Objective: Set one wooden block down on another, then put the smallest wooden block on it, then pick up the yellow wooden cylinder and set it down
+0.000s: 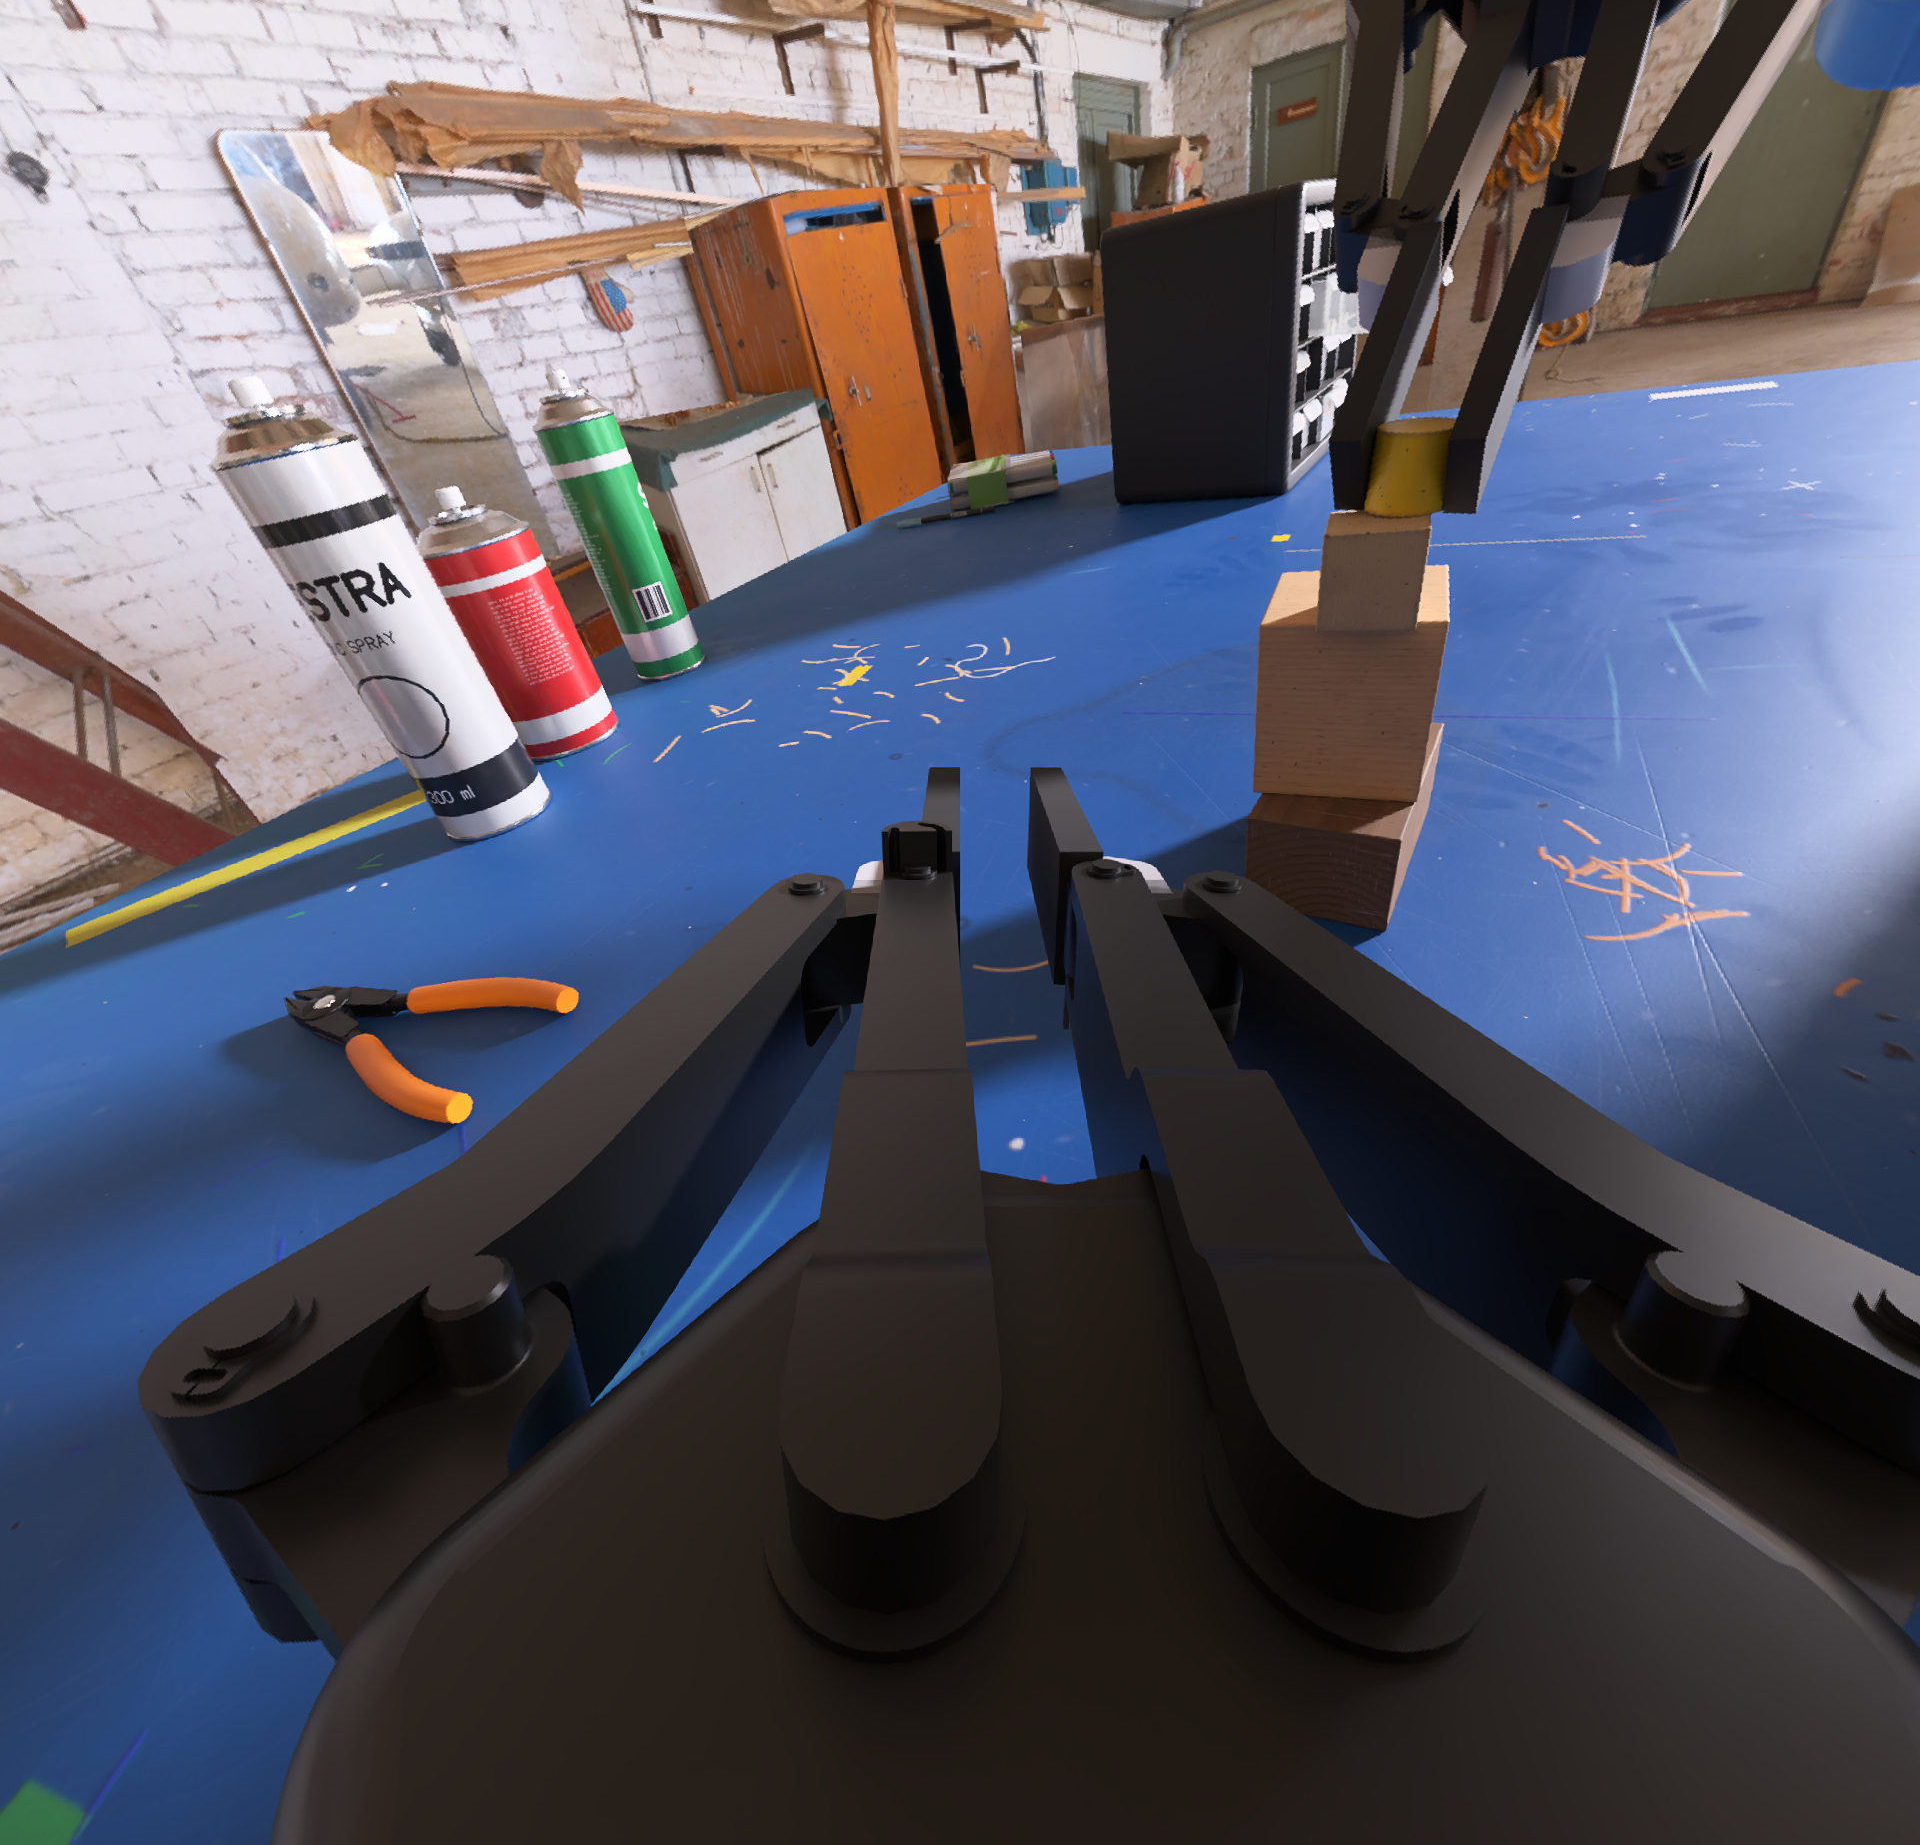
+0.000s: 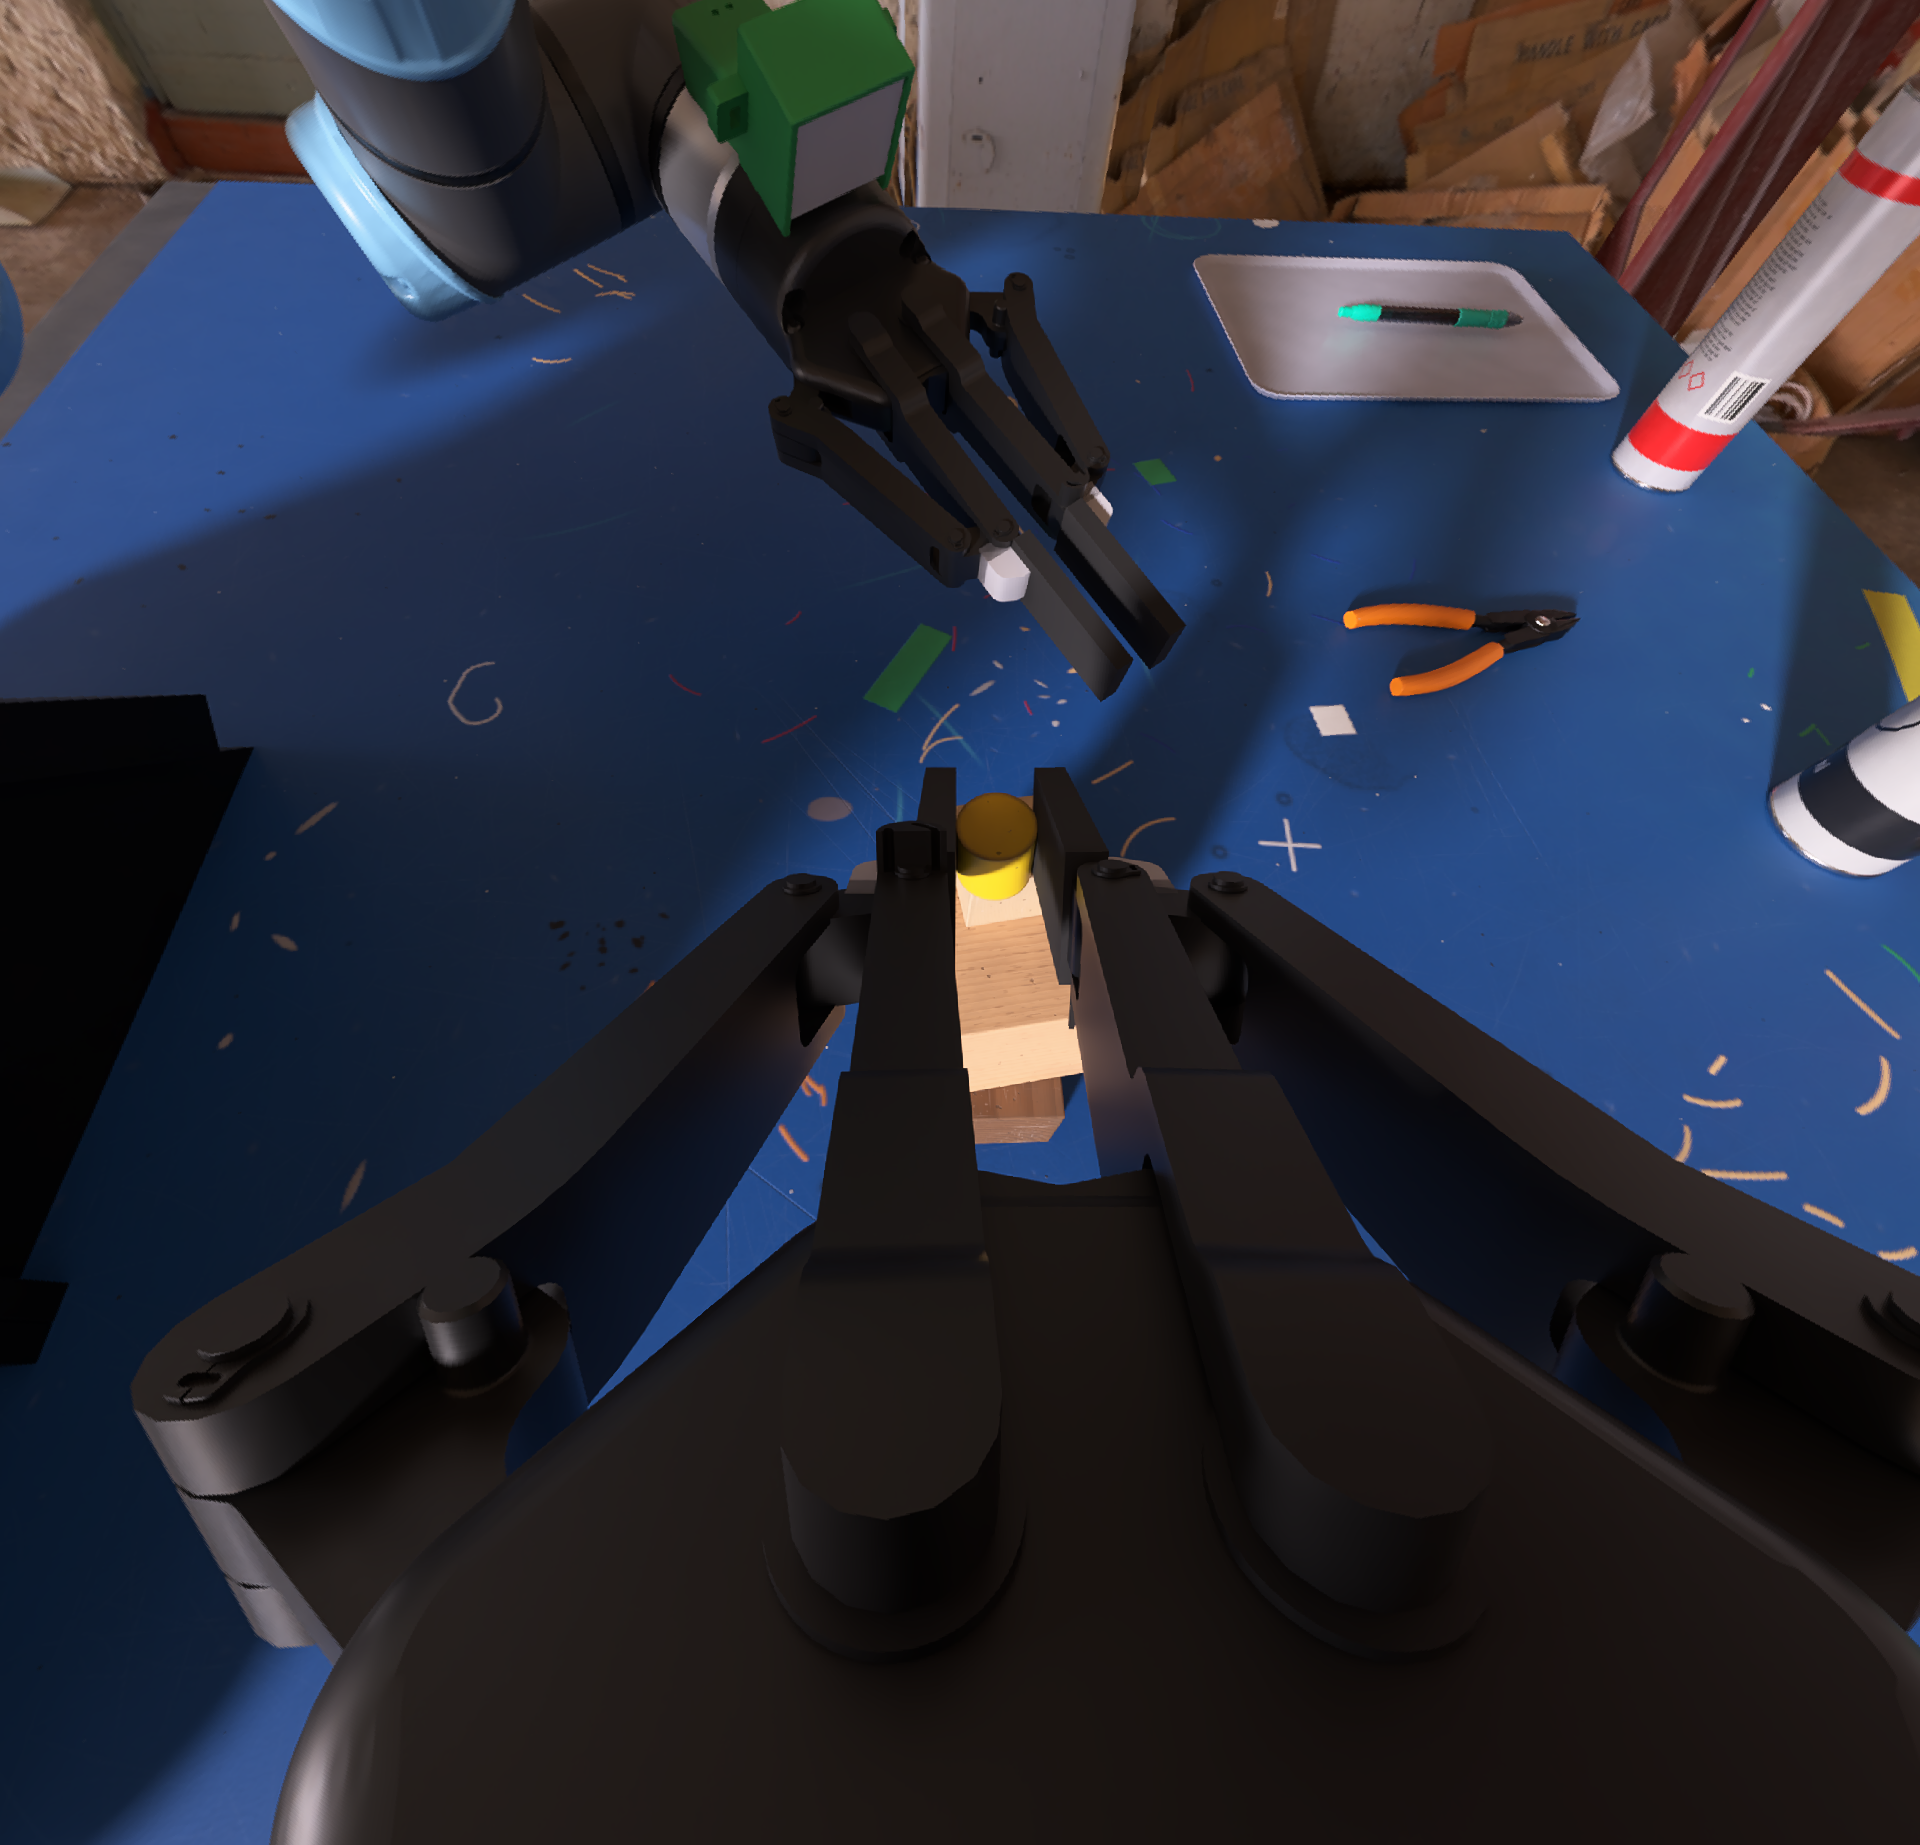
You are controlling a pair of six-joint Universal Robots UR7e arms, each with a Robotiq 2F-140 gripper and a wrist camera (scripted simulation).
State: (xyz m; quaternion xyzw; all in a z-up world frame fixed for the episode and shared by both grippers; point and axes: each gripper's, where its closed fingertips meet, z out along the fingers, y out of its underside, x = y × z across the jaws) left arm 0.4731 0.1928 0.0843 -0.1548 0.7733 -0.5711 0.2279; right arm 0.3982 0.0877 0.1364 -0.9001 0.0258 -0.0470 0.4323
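Right gripper (image 2: 995, 839) clamps the yellow cylinder (image 2: 994, 846) at frame centre, its base touching the smallest block (image 1: 1371, 574) atop the light block (image 1: 1349, 699) and dark block (image 1: 1325, 860). Left gripper (image 1: 995, 808): fingers nearly together, empty, lower centre.

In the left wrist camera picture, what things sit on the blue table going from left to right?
Orange-handled pliers → white spray can → red spray can → green spray can → dark drawer cabinet → stack of wooden blocks.
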